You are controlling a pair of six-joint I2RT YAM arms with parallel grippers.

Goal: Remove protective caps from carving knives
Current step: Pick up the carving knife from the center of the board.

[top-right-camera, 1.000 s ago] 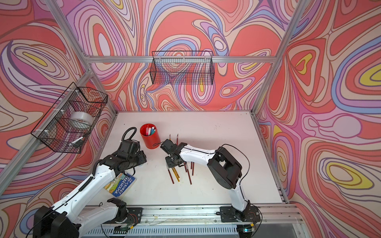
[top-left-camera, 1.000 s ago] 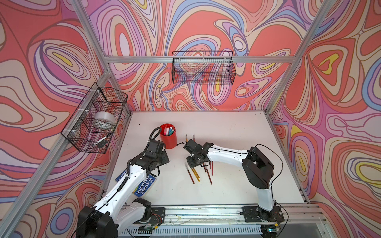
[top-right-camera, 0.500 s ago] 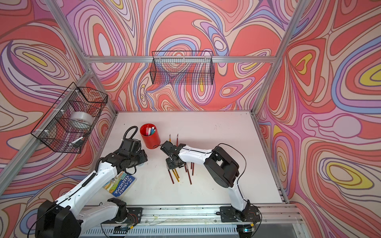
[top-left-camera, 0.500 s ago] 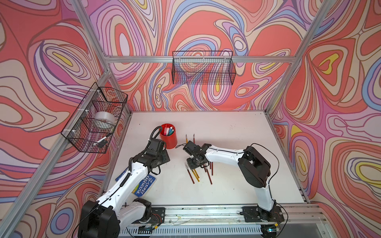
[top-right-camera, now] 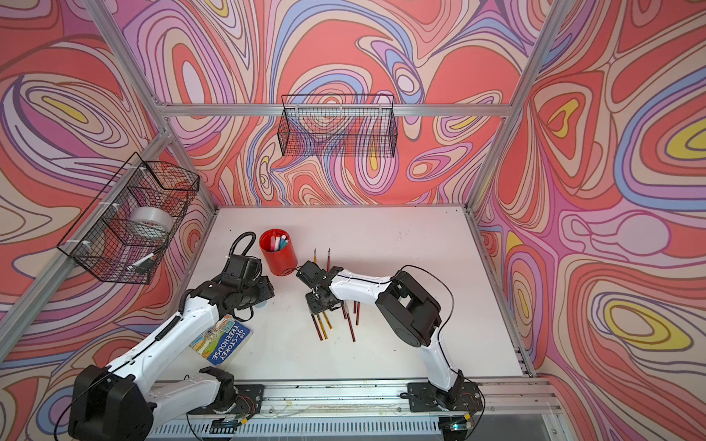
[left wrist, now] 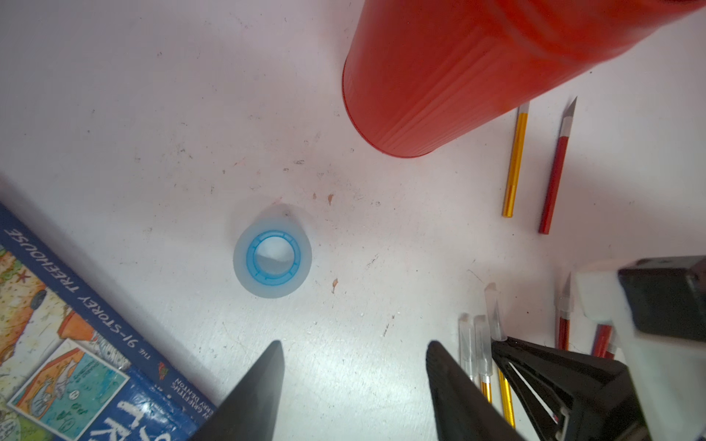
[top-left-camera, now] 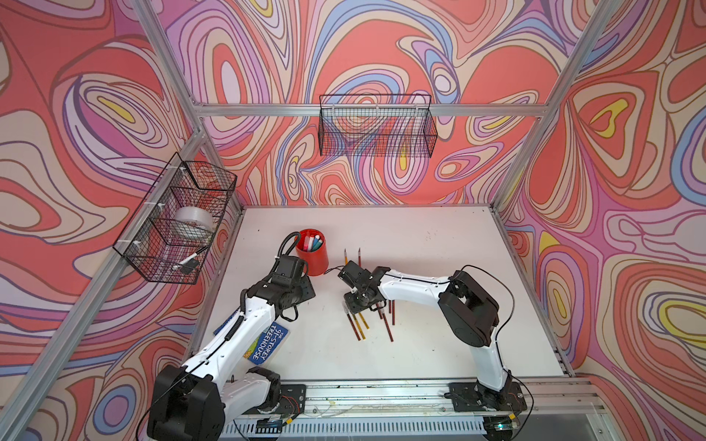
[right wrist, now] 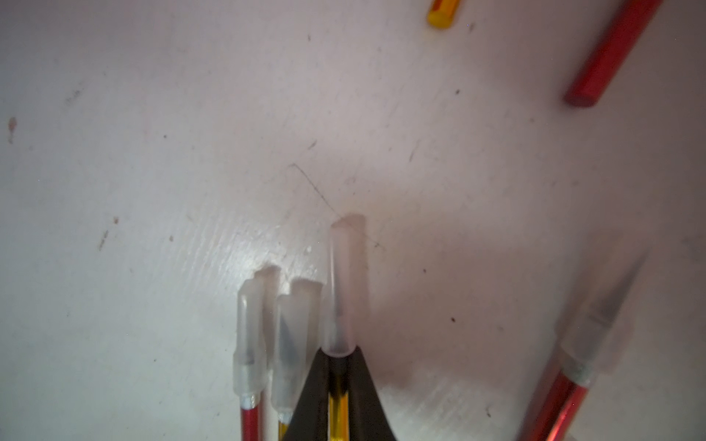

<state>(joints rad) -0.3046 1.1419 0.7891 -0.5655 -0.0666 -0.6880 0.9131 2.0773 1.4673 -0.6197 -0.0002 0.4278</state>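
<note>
My right gripper (right wrist: 339, 366) is shut on a yellow carving knife (right wrist: 339, 408) just behind its translucent protective cap (right wrist: 345, 286), which sticks out past the black fingers (right wrist: 315, 393). Beside it lie a capped red knife (right wrist: 250, 343) and a capped yellow knife (right wrist: 294, 336). In both top views this gripper (top-left-camera: 357, 305) (top-right-camera: 319, 305) is low over the knife cluster (top-left-camera: 361, 328). Two bare-bladed knives, yellow (left wrist: 515, 164) and red (left wrist: 556, 172), lie apart by the cup. My left gripper (left wrist: 355, 366) (top-left-camera: 305, 292) hovers open over bare table, holding nothing.
A red cup (top-left-camera: 312, 252) of markers stands behind the grippers. A blue-cored tape roll (left wrist: 272, 259) sits on the table ahead of the left gripper. A blue book (top-left-camera: 267, 343) lies under the left arm. Wire baskets hang on the left wall (top-left-camera: 175, 225) and back wall (top-left-camera: 376, 130).
The right jaws have closed on the yellow knife, and that gripper has dropped slightly lower over the cluster. The left gripper stays open, hardly moved.
</note>
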